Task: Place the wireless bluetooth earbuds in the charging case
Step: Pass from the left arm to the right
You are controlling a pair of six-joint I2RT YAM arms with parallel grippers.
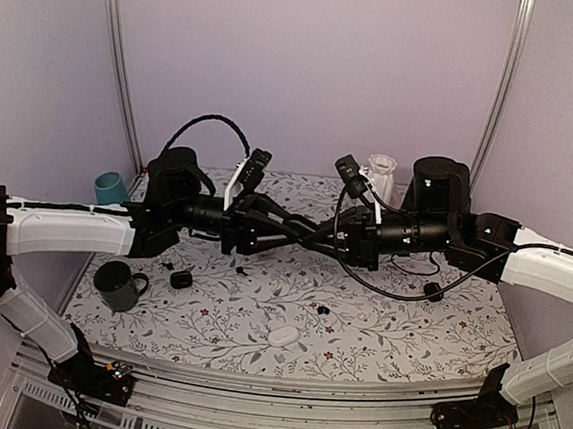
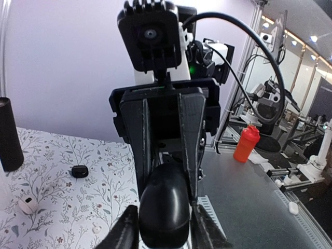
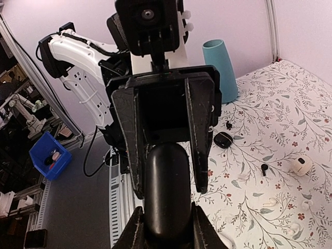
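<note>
Both arms meet above the middle of the table on one glossy black charging case (image 1: 290,233). In the right wrist view the case (image 3: 167,192) sits clamped between the fingers of my right gripper (image 3: 167,231). In the left wrist view the fingers of my left gripper (image 2: 166,228) flank the same case (image 2: 165,205). One finger lies against it and a thin light sliver shows beside the other. On the cloth lie tiny black earbuds (image 3: 264,169), another earbud (image 3: 229,125) and a pair (image 1: 323,309).
A second black case (image 1: 181,280) and a white case (image 1: 283,337) lie on the flowered cloth. A dark mug (image 1: 118,285) and teal cup (image 1: 111,188) stand at the left. A white vase (image 1: 380,173) and black cylinder (image 1: 440,183) stand at the back.
</note>
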